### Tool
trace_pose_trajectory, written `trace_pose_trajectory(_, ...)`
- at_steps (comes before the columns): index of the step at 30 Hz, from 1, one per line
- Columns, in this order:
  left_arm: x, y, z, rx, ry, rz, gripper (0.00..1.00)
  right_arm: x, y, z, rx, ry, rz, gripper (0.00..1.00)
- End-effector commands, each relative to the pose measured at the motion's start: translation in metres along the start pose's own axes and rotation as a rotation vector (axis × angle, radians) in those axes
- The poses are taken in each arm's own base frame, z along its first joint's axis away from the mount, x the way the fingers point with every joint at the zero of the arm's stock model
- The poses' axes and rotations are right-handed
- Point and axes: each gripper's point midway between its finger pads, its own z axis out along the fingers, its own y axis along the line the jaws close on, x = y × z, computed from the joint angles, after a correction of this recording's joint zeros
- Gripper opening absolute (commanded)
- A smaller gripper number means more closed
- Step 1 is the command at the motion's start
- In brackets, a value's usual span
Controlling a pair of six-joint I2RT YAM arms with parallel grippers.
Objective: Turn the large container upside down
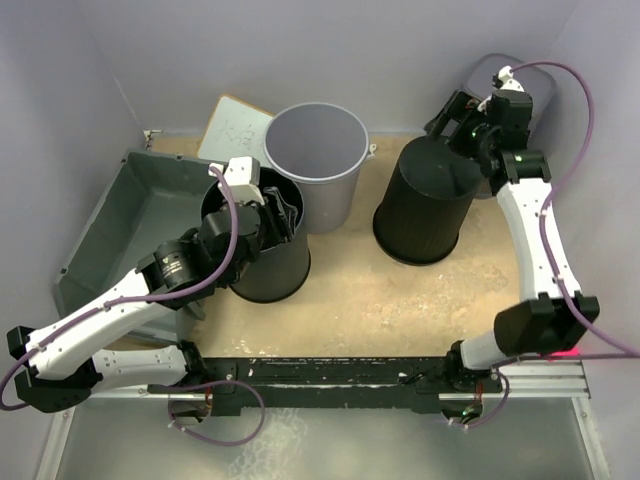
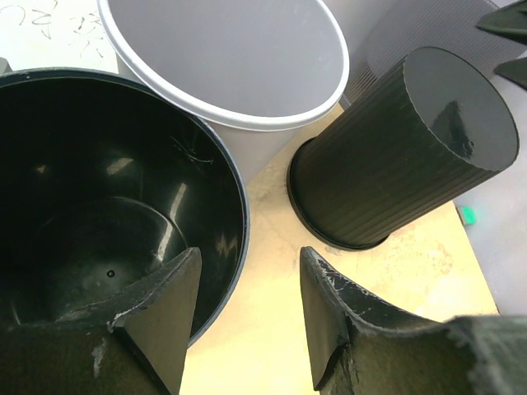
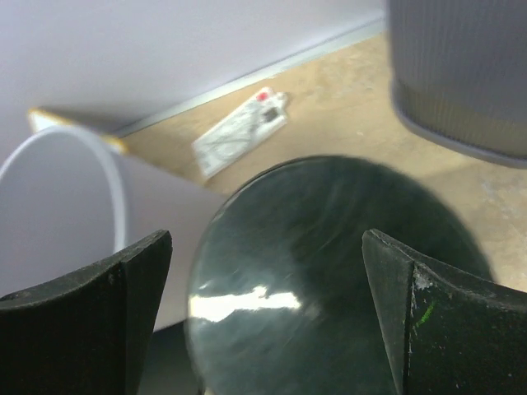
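Jaws of the left gripper (image 2: 249, 257) stand apart, astride the rim of an upright round black plastic bucket (image 2: 99, 206). Just left of that bucket, the wide shallow rectangular grey plastic tub (image 1: 125, 215) lies open side up. Well right of it, the right gripper (image 3: 268, 239) hangs with jaws wide apart over an upturned ribbed black bucket (image 3: 329, 280).

**Desk layout, left to right**

The large container (image 1: 110, 215) sits at the left edge of the desk (image 1: 380, 300). Just right of it stands the near bucket (image 1: 270, 270), with the rear bucket (image 1: 318, 150) close behind it. Farther right is an upturned bucket (image 1: 430, 205), and behind that a bin (image 1: 545, 80) in the back right corner. A card (image 1: 235, 125) is behind the container's far right corner.
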Motion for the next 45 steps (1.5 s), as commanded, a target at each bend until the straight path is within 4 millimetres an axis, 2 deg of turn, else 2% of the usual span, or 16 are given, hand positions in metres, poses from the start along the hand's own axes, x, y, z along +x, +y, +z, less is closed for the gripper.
trace_pose_trajectory(1, -0.008, -0.006, 0.001, 0.013, -0.025, 0.01, 0.49, -0.021, 0.079, -0.081, -0.303, -0.113, -0.143, 1.0)
trace_pose_trajectory(3, -0.009, -0.006, 0.002, 0.012, -0.026, 0.011, 0.49, -0.004, 0.107, -0.111, -0.394, -0.109, -0.216, 1.0)
trace_pose_trajectory(6, -0.01, -0.001, 0.001, -0.01, -0.04, 0.014, 0.49, 0.039, 0.137, -0.145, -0.56, -0.048, -0.245, 1.0)
trace_pose_trajectory(8, -0.014, 0.005, 0.0, -0.031, -0.055, 0.014, 0.49, 0.077, 0.145, -0.148, -0.6, 0.018, -0.253, 1.0)
trace_pose_trajectory(11, -0.02, 0.011, -0.004, -0.054, -0.076, 0.008, 0.5, 0.116, 0.143, -0.132, -0.563, 0.088, -0.264, 1.0)
trace_pose_trajectory(14, -0.023, 0.012, -0.005, -0.058, -0.085, 0.002, 0.5, 0.125, 0.139, -0.111, -0.501, 0.104, -0.256, 1.0)
trace_pose_trajectory(19, -0.019, 0.009, -0.007, -0.038, -0.057, -0.006, 0.5, 0.108, 0.146, -0.084, -0.421, 0.059, -0.272, 1.0)
trace_pose_trajectory(21, -0.021, 0.009, -0.01, -0.028, -0.057, -0.011, 0.5, 0.108, 0.146, -0.074, -0.385, 0.073, -0.286, 1.0)
trace_pose_trajectory(23, -0.024, 0.009, -0.012, -0.024, -0.064, -0.008, 0.5, 0.11, 0.137, -0.06, -0.317, 0.08, -0.298, 1.0)
trace_pose_trajectory(25, -0.028, 0.009, -0.013, -0.024, -0.07, 0.006, 0.5, 0.11, 0.113, -0.047, -0.178, 0.065, -0.311, 1.0)
trace_pose_trajectory(27, -0.032, 0.007, -0.013, -0.025, -0.077, 0.026, 0.5, 0.117, 0.087, -0.044, -0.062, 0.084, -0.306, 1.0)
trace_pose_trajectory(33, -0.051, -0.004, -0.005, -0.037, -0.098, 0.153, 0.55, 0.108, 0.001, -0.063, 0.302, -0.001, -0.288, 1.0)
trace_pose_trajectory(35, -0.055, -0.012, 0.0, -0.038, -0.08, 0.208, 0.56, 0.106, -0.035, -0.071, 0.414, -0.012, -0.257, 1.0)
trace_pose_trajectory(38, -0.053, -0.031, 0.017, -0.033, -0.029, 0.28, 0.57, 0.101, -0.067, -0.079, 0.471, -0.039, -0.198, 1.0)
trace_pose_trajectory(41, -0.041, -0.053, 0.039, 0.021, 0.023, 0.325, 0.57, 0.093, -0.07, -0.088, 0.456, -0.059, -0.177, 1.0)
trace_pose_trajectory(45, -0.025, -0.068, 0.076, 0.039, 0.096, 0.375, 0.58, 0.077, -0.037, -0.097, 0.303, -0.063, -0.16, 1.0)
